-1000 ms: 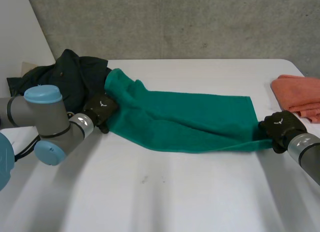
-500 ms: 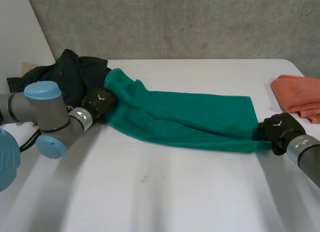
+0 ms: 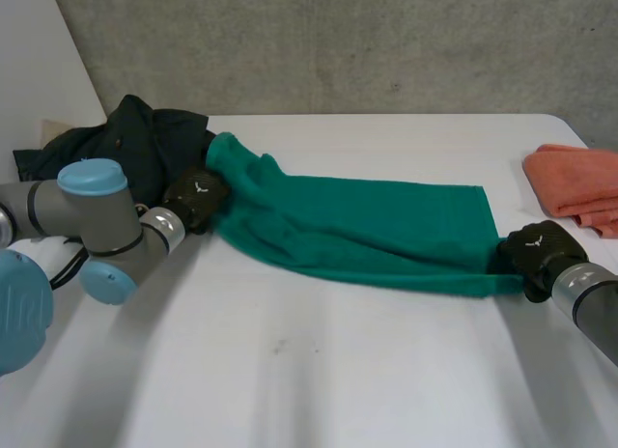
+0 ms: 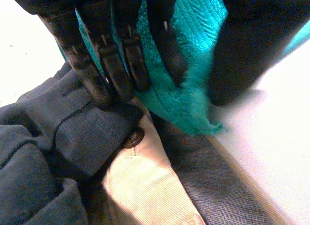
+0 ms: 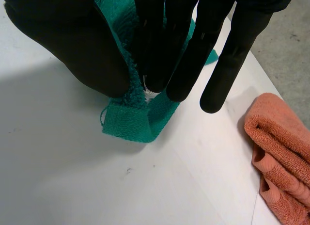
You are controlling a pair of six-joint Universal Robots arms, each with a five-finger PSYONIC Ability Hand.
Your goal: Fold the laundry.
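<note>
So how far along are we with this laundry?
Done: the orange towel sits folded at the right edge of the table. In hand: the green towel lies stretched out, left hand pinching its end by the dark clothes, right hand pinching the opposite corner. Left: folding that towel, then the dark clothes.

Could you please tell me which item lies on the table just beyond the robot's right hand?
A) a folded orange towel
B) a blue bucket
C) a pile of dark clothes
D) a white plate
A: the folded orange towel lies just past the right hand, which pinches a corner of the green towel.
</note>
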